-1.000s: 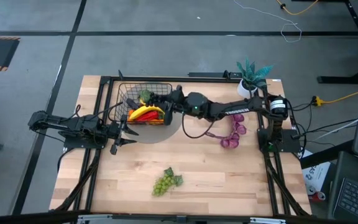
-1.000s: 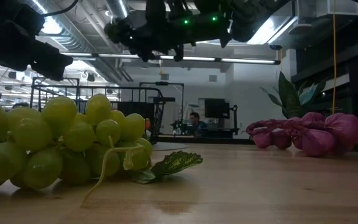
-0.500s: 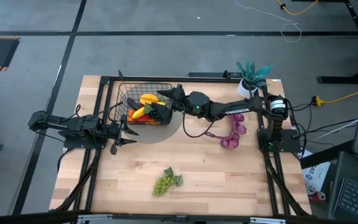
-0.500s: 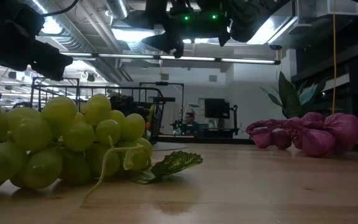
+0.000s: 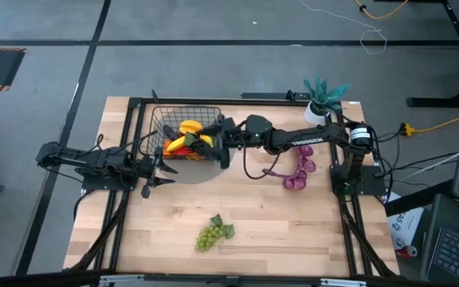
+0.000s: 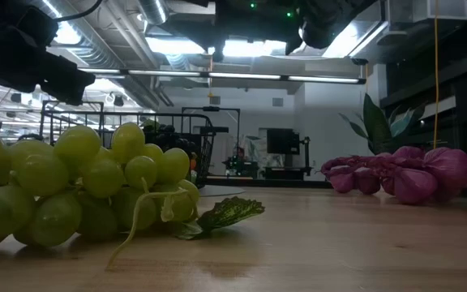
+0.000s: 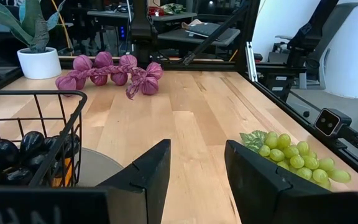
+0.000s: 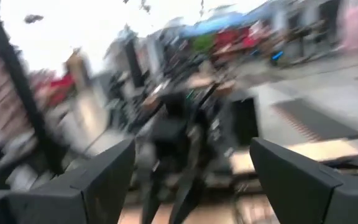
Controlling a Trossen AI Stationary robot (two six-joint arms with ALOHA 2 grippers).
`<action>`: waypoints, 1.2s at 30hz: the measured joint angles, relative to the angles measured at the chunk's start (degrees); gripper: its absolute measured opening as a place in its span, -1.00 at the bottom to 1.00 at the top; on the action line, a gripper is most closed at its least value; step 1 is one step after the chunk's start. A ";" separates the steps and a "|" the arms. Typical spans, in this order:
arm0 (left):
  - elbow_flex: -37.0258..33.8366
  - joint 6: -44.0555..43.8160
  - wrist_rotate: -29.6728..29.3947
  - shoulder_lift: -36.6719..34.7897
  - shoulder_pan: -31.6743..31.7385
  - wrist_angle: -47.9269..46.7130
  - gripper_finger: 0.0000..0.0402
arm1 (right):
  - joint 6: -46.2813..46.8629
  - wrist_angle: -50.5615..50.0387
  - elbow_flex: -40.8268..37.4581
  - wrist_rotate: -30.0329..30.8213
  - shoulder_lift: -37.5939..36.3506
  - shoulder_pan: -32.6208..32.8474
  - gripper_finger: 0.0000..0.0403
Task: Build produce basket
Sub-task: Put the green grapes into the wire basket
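right gripper (image 5: 220, 142) wide open, empty, high above basket's right side; swinging away clears the wire rim.

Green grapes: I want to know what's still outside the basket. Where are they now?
In the high view the green grapes lie on bare wood near the table's front edge, apart from the basket and the purple string.

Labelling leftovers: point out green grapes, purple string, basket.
green grapes (image 5: 211, 233), high view, middle of the bunch
purple string (image 5: 299, 172), high view, middle bulbs
basket (image 5: 183, 109), high view, far rim wire
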 joint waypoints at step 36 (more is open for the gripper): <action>0.00 0.00 0.00 0.02 0.00 0.00 -0.27 | -7.16 -19.71 0.09 26.85 8.33 36.54 0.59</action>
